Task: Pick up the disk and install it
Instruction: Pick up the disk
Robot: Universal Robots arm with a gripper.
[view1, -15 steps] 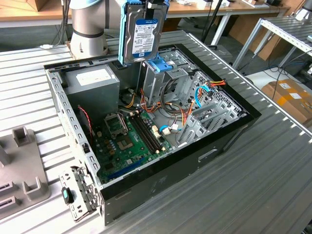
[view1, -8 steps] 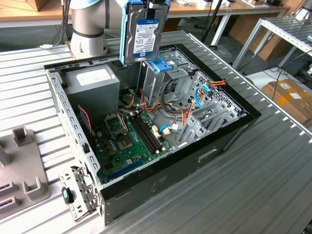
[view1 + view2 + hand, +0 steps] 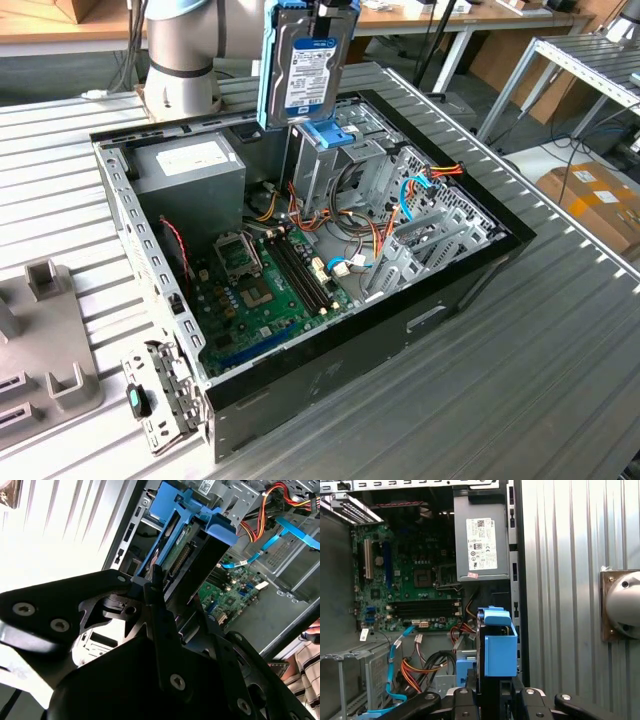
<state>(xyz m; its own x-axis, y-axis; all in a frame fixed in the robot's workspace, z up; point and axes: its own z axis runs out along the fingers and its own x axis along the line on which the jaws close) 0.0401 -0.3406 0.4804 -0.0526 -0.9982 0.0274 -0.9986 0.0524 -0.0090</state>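
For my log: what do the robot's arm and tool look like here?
The arm is a thick silver-grey cylinder with a dark band around it, seen in the exterior view. The tool is matte black metal. It is made of flat angular linkage plates joined at pivots and dotted with silver screw heads, as both wrist views show.

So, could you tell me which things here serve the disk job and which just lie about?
Job: the disk, held upright in the gripper; the drive cage below it; the open computer case.
Lying about: grey fixtures; cardboard box.
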